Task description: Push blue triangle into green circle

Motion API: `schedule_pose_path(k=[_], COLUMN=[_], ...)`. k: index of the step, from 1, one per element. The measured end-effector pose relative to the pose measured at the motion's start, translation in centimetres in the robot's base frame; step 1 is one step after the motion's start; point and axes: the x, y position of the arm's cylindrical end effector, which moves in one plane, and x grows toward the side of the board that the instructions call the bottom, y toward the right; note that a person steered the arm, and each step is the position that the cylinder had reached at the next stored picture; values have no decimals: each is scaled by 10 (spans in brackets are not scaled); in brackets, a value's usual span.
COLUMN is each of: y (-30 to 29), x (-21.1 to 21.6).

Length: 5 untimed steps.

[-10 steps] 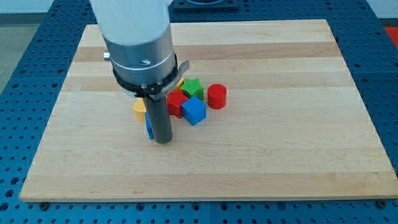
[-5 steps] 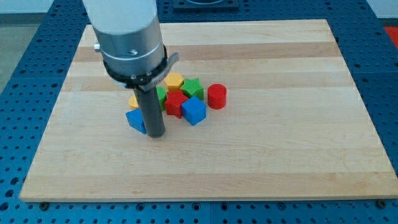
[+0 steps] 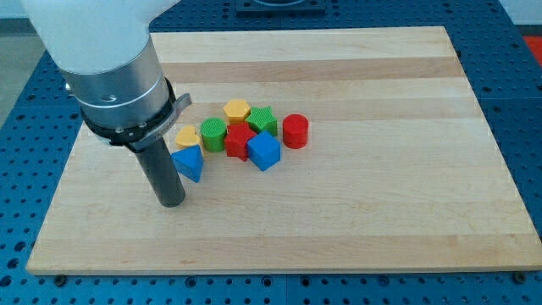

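The blue triangle (image 3: 189, 162) lies on the wooden board (image 3: 381, 195), just below and left of the green circle (image 3: 213, 134), a short gap apart. My tip (image 3: 172, 202) rests on the board just left of and below the blue triangle, with the rod's side close to or touching the triangle's left edge. The rod hangs from the big grey and white arm (image 3: 110, 68) at the view's upper left.
A yellow heart sits just above the triangle, and a cluster sits to the right: a yellow hexagon (image 3: 237, 110), a green star-like block (image 3: 262, 119), a red block (image 3: 240, 140), a blue cube (image 3: 264, 151) and a red cylinder (image 3: 295, 130).
The arm and tip have moved to the view's left, from the triangle's right side to its left. The blue triangle, earlier mostly hidden by the rod, now shows fully.
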Motion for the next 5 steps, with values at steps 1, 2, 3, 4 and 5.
schedule_pose_path(k=[1, 2, 3, 4, 5], y=[4, 9, 9, 9, 9], x=[0, -17, -51, -85, -92])
